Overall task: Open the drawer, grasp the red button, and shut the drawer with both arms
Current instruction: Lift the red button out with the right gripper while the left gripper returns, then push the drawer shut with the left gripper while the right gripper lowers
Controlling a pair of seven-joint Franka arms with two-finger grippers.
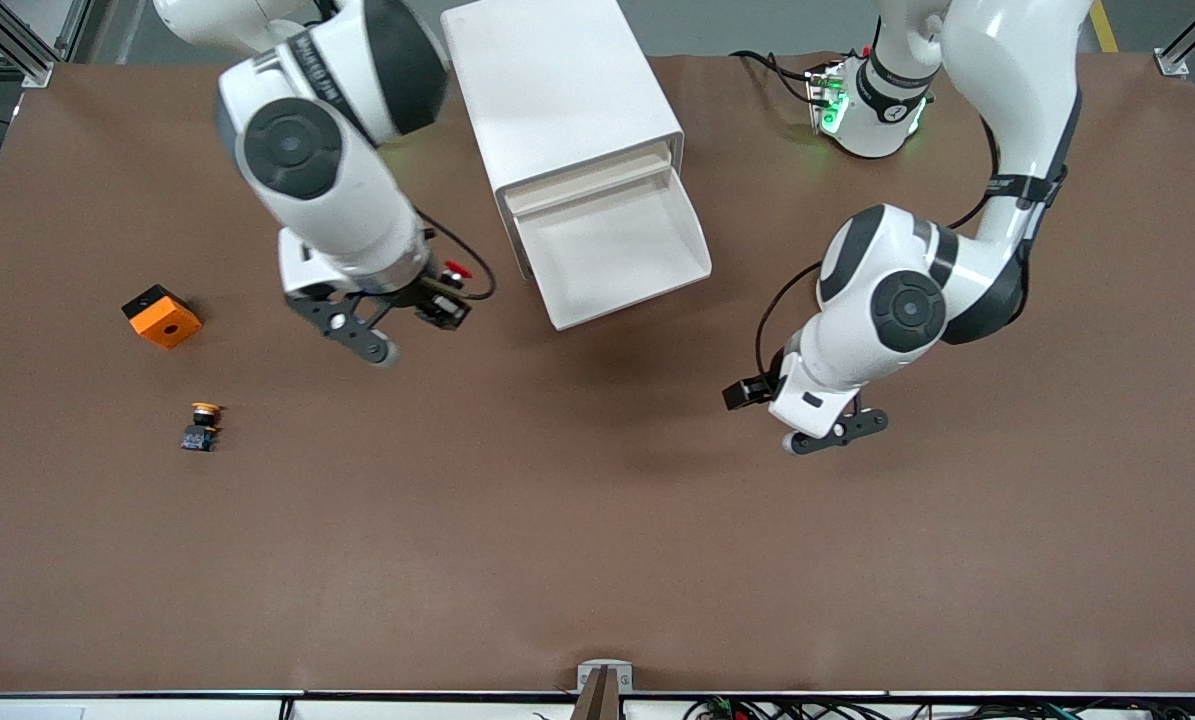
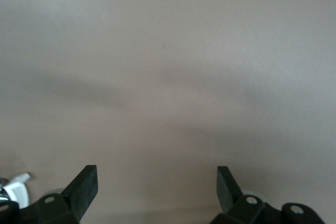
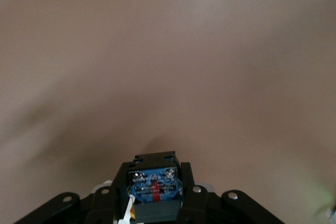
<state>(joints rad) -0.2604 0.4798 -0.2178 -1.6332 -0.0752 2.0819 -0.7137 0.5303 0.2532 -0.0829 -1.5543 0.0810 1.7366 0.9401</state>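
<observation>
The white cabinet [image 1: 557, 90] stands at the table's robot edge, and its drawer [image 1: 612, 250], a shallow white tray, is pulled out and holds nothing. My right gripper [image 1: 445, 300] is over the table beside the open drawer, toward the right arm's end. It is shut on the button, whose red cap [image 1: 457, 269] shows in the front view. In the right wrist view the black-and-blue body [image 3: 155, 183] sits between the fingers of the right gripper [image 3: 155, 187]. My left gripper [image 1: 807, 425] is open and empty over bare table [image 2: 157, 182], toward the left arm's end from the drawer.
An orange cube [image 1: 162, 316] lies toward the right arm's end of the table. A similar button with an orange-yellow cap [image 1: 202, 426] lies nearer to the front camera than the cube. The brown mat [image 1: 577, 540] stretches wide in front of the drawer.
</observation>
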